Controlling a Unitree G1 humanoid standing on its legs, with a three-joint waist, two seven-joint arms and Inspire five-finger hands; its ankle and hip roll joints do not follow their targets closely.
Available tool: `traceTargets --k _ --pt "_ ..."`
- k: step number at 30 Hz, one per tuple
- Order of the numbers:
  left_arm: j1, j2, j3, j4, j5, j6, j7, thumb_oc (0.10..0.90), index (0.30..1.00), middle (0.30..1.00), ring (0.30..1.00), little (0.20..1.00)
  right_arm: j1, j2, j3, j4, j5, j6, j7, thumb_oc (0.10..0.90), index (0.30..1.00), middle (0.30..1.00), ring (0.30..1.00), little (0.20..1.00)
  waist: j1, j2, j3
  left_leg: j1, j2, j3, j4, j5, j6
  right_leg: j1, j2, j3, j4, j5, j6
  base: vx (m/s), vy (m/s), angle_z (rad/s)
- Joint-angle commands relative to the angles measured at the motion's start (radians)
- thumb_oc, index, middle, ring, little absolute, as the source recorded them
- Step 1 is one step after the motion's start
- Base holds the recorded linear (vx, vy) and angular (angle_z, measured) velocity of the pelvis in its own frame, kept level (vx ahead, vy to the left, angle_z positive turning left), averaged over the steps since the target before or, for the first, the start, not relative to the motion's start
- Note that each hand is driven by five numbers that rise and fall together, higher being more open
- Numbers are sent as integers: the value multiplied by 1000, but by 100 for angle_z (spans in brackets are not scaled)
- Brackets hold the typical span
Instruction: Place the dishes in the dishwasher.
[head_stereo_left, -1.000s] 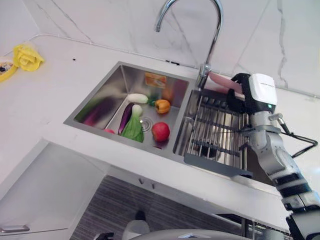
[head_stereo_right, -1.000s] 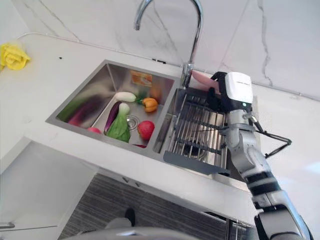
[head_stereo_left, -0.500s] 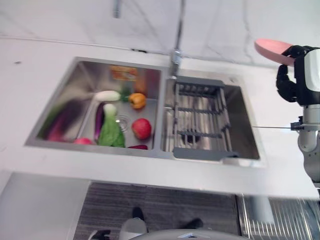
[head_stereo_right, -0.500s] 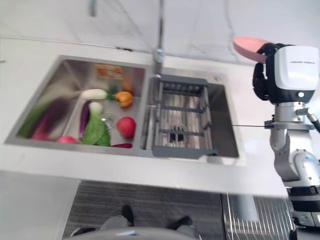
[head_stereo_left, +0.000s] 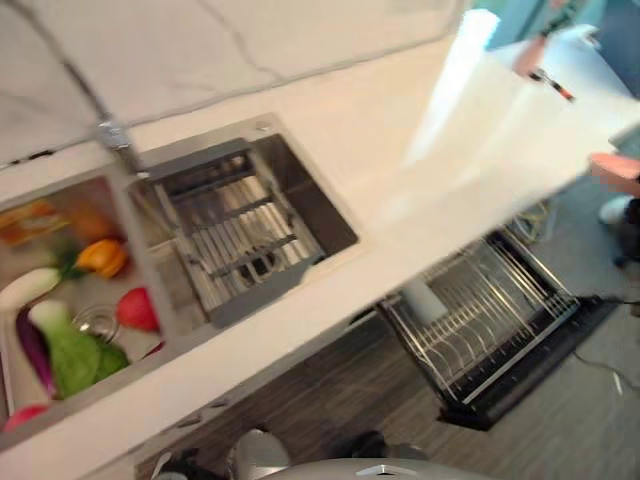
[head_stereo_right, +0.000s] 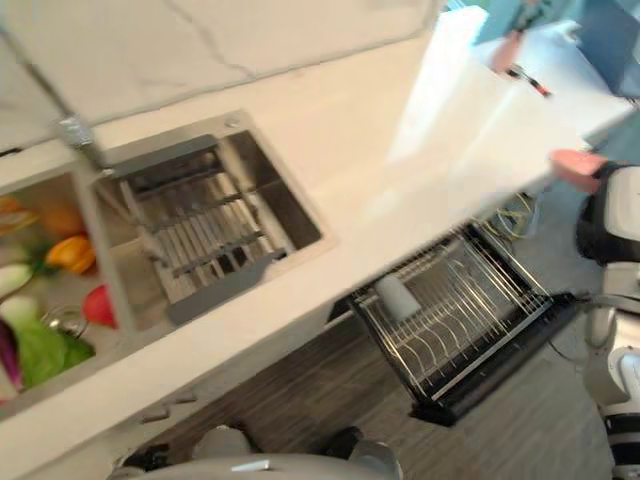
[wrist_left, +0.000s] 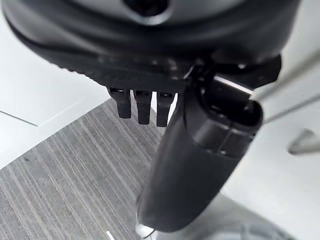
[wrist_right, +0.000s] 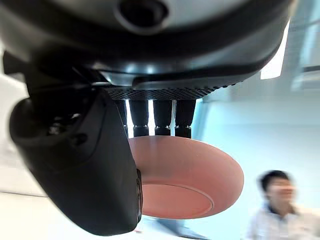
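Note:
A pink plate (wrist_right: 185, 175) is pinched between the thumb and fingers of my right hand (wrist_right: 85, 165). From the head, that hand (head_stereo_right: 612, 215) and the plate (head_stereo_right: 572, 166) sit at the far right, past the counter's end and above the right side of the pulled-out dishwasher rack (head_stereo_right: 470, 330). The rack's wire tines stand bare apart from a white cup (head_stereo_right: 393, 295) at its far-left corner. My left hand (wrist_left: 142, 107) hangs over the grey striped floor with fingers straight and nothing in it.
The steel sink (head_stereo_left: 310, 205) holds a grey drying rack (head_stereo_left: 235, 240) in its right basin; an orange pepper (head_stereo_left: 103, 257), a red apple (head_stereo_left: 138, 308) and leafy greens (head_stereo_left: 70, 355) lie in the left basin. A person (wrist_right: 275, 190) stands beyond the plate.
The camera has swung right, from the sink to the open dishwasher rack. My right hand has carried the pink plate from beside the sink out past the counter's right end.

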Motion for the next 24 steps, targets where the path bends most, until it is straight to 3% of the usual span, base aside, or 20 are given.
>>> traceTargets --k 1,3,4,6,7,10,11,13,14,15,18,19,24 --pt "-13 -77 -4 57 -39 2 27 800 900 900 900 900 -129 -58 -34 -86 -23 -5 -117 400 300 300 300 300 63 17 -73 56 66 83 -171 198 -66 188 -99 49 -97 10 280 -201 -348 -129" --pt "-16 -79 8 60 -37 -1 28 800 900 900 900 900 -115 -34 -17 -101 -22 -19 -105 400 300 300 300 300 71 24 -73 47 105 87 -161 241 -97 192 -47 68 -150 -24 255 -161 -400 -92" --pt "-14 -85 23 70 -37 -6 38 800 900 900 900 900 -98 15 16 -166 -4 -56 -85 400 300 300 300 300 71 44 -73 42 163 92 -167 313 -147 191 24 79 -195 -66 226 -109 -438 -49" --pt "-10 -92 30 74 -37 -7 44 800 900 900 900 900 -97 37 47 -195 7 -80 -78 400 300 300 300 300 71 56 -73 45 197 109 -166 350 -174 199 61 70 -222 -80 218 -111 -382 -45" --pt "0 -102 32 74 -37 -10 42 800 900 900 900 900 -102 57 103 -227 30 -126 -47 400 300 300 300 300 69 76 -64 43 239 110 -168 394 -202 201 104 79 -234 -115 197 -76 -225 -26" --pt "21 -111 40 76 -29 -14 43 800 900 900 900 900 -140 58 186 -226 44 -163 -19 400 300 300 300 300 72 100 -64 53 272 112 -180 426 -223 201 135 83 -240 -141 190 -129 -205 -17" --pt "40 -115 51 80 -30 -16 45 800 900 900 900 900 -173 61 262 -230 47 -195 17 400 300 300 300 300 96 115 -60 50 284 77 -183 440 -237 191 141 96 -241 -152 186 -144 -123 2" --pt "56 -116 70 85 -57 -20 49 800 900 900 900 900 -217 63 338 -222 55 -223 49 400 300 300 300 300 135 118 -54 40 285 -18 -163 447 -248 187 139 116 -241 -161 180 -55 -12 -38" --pt "56 -117 74 84 -58 -20 49 800 900 900 900 900 -229 64 348 -215 55 -223 48 400 300 300 300 300 127 119 -53 35 289 -23 -158 447 -248 187 142 115 -241 -163 178 -9 59 -82" --pt "61 -114 90 90 -84 -17 53 800 900 900 900 900 -246 69 398 -211 69 -242 78 400 300 300 300 300 163 117 -46 27 298 -144 -132 476 -261 188 125 113 -241 -161 169 -27 21 -67" --pt "59 -110 95 109 -74 -11 47 800 900 900 900 900 -236 81 417 -193 84 -252 104 400 300 300 300 300 157 121 -54 48 302 -155 -159 472 -256 196 122 75 -241 -158 170 -9 23 -16" --pt "64 -108 91 112 -47 -6 38 800 900 900 900 900 -209 90 418 -185 81 -256 113 400 300 300 300 300 148 131 -65 65 308 -99 -182 455 -250 203 128 41 -240 -160 165 20 40 34" --pt "84 -99 76 102 -15 0 34 800 900 900 900 900 -179 115 449 -112 59 -243 117 400 300 300 300 300 154 135 -82 75 277 -109 -190 428 -242 223 122 36 -235 -145 169 54 56 33"
